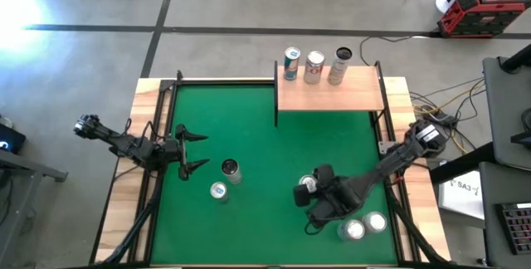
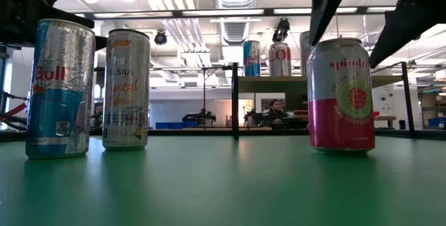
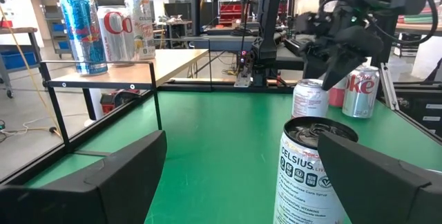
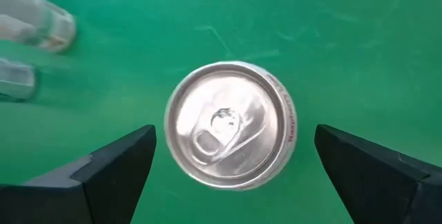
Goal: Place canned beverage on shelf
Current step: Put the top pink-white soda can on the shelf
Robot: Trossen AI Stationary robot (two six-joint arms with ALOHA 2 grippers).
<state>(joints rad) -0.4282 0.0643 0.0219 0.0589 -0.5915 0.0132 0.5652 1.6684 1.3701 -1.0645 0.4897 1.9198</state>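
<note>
Three cans [image 1: 314, 66] along shelf [image 1: 330, 93] rear edge

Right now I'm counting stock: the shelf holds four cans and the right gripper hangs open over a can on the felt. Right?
Not quite: the shelf holds three cans, not four, as the high view shows. The rest stands: the right gripper hangs open over a can on the green felt, fingers either side and clear of it.

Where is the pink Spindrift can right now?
The pink Spindrift can stands upright on the green felt, on the table's right side toward the near edge, directly under the open right end effector; two more cans stand just nearer the front right corner.
</note>
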